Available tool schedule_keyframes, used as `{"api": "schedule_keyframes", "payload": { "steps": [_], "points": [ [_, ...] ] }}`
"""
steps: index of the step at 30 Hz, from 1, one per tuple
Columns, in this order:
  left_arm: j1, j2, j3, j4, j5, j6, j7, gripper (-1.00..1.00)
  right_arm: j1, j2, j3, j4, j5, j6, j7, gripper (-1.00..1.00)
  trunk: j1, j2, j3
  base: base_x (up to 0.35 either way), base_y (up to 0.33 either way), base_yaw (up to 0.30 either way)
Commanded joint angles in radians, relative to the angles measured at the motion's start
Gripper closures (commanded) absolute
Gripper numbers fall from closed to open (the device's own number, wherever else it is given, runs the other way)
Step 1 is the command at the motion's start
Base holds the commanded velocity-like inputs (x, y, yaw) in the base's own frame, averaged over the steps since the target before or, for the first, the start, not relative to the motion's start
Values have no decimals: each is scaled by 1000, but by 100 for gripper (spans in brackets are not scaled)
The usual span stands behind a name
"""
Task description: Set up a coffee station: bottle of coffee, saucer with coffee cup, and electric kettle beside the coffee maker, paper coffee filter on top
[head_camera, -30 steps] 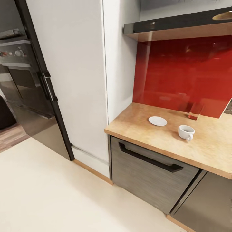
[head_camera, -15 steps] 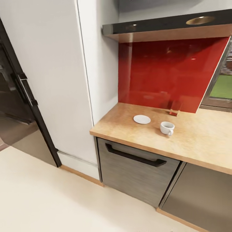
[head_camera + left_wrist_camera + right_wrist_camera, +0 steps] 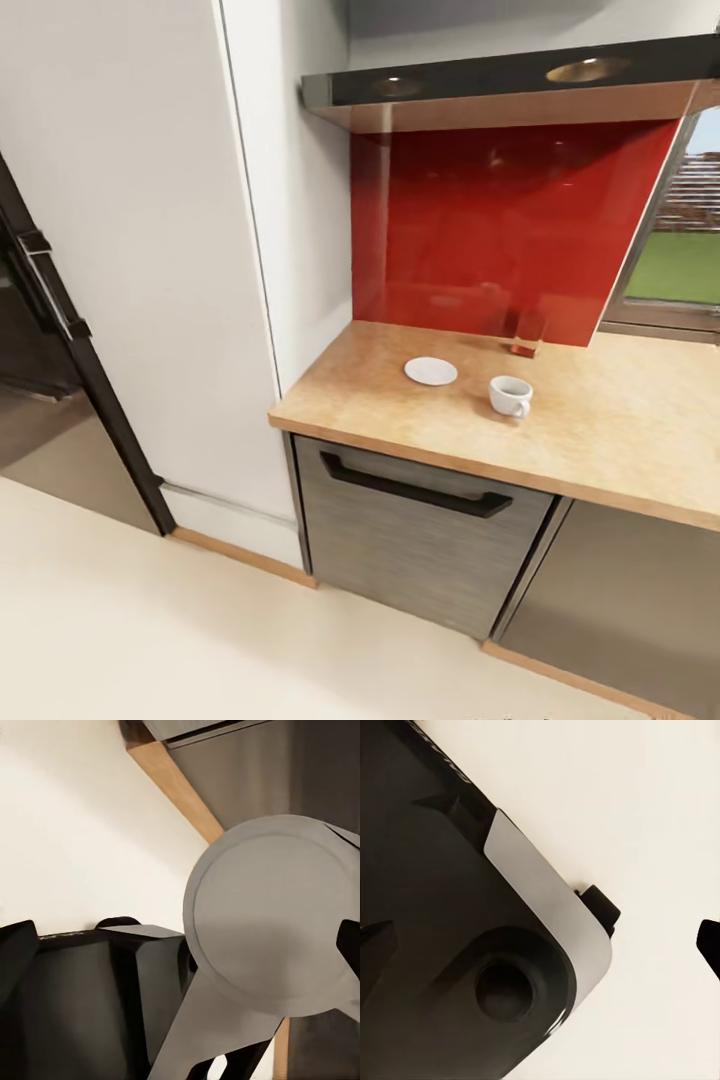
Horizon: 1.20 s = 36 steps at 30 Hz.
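Change: the whole head view has swung since the earlier pictures, so the camera turned, not the things; the small round flat white saucer (image 3: pixel 431 371) and the small white one-handled coffee cup (image 3: pixel 510 396) keep the same spacing from each other.
Left pincer: the left wrist view shows grey round robot parts and black housing over pale floor and a wood-edged cabinet foot; no fingertips are clear, so I cannot tell whether it is spread or pressed together.
Right pincer: the right wrist view shows dark robot body with a grey panel above cream floor; a dark tip sits at either side edge of the frame, too little to tell its state.
Arms: likely tucked low for driving, since both look down at the floor.
Saucer: centre of the head view, flat on the light wood-grain surface (image 3: pixel 620 420), well back from the front edge.
Cup: just right of the saucer, apart from it, upright, handle toward the front edge; not yet on the saucer.
Backdrop: glossy red splashback (image 3: pixel 500 220) behind both, a black hood-like slab (image 3: pixel 500 78) above.
Below: a grey drawer front with a black bar handle (image 3: pixel 412 490).
Stage: an approach, by my reading.
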Motion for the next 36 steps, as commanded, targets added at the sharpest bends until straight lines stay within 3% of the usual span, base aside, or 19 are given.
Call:
{"api": "schedule_keyframes", "payload": {
  "steps": [1,22,36],
  "points": [
    [0,0,-8,0,7,-10,-1,-100,-1,0,5,0,2,-4,1,-100,0,0,-1,25,73,-239],
    [0,0,-8,0,7,-10,-1,-100,-1,0,4,0,2,-3,3,-100,0,0,3,4,15,-274],
    [0,0,-8,0,7,-10,-1,-100,-1,-1,2,0,-1,-3,3,-100,0,0,4,81,191,-37]
  ]
}}
